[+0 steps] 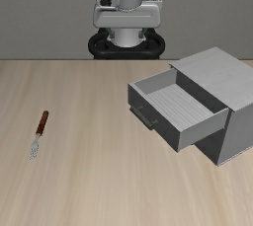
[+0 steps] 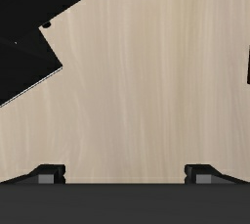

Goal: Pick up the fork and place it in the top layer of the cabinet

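In the exterior view the white arm (image 1: 126,11) sits folded at the pale wood-grain surface's (image 1: 89,186) far edge, the brown-handled fork (image 1: 39,135) lies flat near the exterior view's left edge and the boxy grey cabinet (image 1: 225,80), top drawer (image 1: 183,107) open, near its right, while the wrist view shows the dark pincer (image 2: 125,174) spread wide above bare wood.

Arm (image 1: 126,13) folded up over its base (image 1: 126,44) at the far side, centred between left and right. Gripper (image 2: 125,173) points straight down, held high. Fingertips (image 2: 47,173) stand wide apart.
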Tool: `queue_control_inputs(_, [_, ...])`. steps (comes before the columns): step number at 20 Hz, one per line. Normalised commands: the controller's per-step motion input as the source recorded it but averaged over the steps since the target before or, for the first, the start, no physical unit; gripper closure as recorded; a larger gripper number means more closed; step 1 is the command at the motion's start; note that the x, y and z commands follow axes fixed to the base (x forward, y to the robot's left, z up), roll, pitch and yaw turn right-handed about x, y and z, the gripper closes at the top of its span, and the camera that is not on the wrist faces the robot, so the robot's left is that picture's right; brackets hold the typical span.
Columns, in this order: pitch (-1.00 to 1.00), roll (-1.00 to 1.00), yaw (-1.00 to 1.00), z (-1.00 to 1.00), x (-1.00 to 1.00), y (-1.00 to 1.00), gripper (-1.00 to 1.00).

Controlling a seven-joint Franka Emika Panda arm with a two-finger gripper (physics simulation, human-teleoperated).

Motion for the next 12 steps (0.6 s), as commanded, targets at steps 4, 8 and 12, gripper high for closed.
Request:
queue_control_inputs(4, [0.00,0.00,0.00,0.00,0.00,-1.00,-1.00])
queue_control_inputs(8, [0.00,0.00,0.00,0.00,0.00,-1.00,-1.00])
queue_control_inputs(12, [0.00,0.00,0.00,0.00,0.00,-1.00,-1.00])
